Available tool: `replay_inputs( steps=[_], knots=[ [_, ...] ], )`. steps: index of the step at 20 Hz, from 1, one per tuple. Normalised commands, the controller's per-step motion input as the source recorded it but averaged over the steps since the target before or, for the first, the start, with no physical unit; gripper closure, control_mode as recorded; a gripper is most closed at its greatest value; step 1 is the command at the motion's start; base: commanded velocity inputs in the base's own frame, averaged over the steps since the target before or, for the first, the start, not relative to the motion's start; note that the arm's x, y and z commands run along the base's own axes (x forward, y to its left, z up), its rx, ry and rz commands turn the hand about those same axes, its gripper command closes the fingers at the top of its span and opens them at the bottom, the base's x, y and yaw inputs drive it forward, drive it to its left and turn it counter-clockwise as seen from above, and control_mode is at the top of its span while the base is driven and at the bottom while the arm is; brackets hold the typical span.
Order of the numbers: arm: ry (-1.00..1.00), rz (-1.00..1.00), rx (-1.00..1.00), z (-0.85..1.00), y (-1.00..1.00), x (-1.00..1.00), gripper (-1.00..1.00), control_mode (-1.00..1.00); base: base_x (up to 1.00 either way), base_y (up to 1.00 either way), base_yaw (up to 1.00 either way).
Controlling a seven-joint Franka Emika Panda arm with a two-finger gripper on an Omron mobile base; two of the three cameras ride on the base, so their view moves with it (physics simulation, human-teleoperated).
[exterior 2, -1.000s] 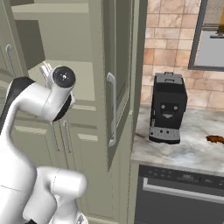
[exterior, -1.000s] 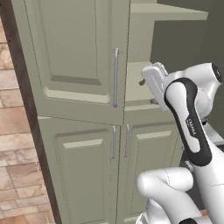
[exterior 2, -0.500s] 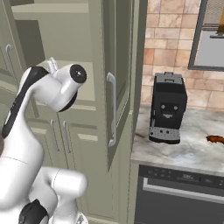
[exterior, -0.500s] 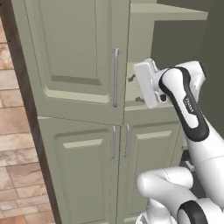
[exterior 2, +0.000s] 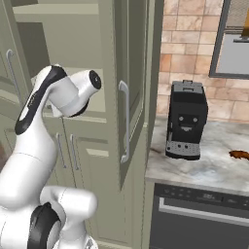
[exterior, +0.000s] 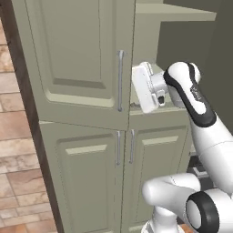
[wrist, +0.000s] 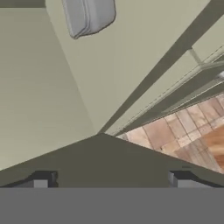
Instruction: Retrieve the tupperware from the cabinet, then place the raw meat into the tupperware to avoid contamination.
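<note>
The cabinet (exterior: 82, 91) stands with one upper door swung wide, and the tupperware (wrist: 89, 15) is seen on the shelf inside it, well back from the shelf's front edge. The gripper (wrist: 109, 179) is held at that edge with its jaws set wide apart and nothing between them. The reach is best made level with the shelf and centred on the container, so that its low walls can be straddled. Room inside is bounded by the cabinet's walls and the open door (exterior 2: 129, 87) beside the arm. The raw meat (exterior 2: 239, 155) is left on the counter (exterior 2: 214, 170), beyond the coffee machine (exterior 2: 185, 120) from the cabinet.
</note>
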Motion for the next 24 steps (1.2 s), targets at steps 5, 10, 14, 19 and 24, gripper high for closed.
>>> replay_inputs(
  steps=[5, 10, 14, 19, 24],
  knots=[
    [0.19, 0.25, 0.05, -0.02, 0.53, -0.10, -1.00, -1.00, 0.00, 0.00, 0.00],
    [0.19, 0.26, 0.05, -0.01, 0.54, -0.25, -1.00, -1.00, 0.00, 0.00, 0.00],
    [0.19, 0.25, 0.06, 0.00, 0.52, -0.41, -1.00, -1.00, 0.00, 0.00, 0.00],
    [0.16, 0.21, 0.04, -0.09, 0.57, -0.50, -1.00, -1.00, 0.00, 0.00, 0.00],
    [0.13, 0.08, 0.01, -0.24, 0.85, -0.32, -1.00, -1.00, 0.00, 0.00, 0.00]
  ],
)
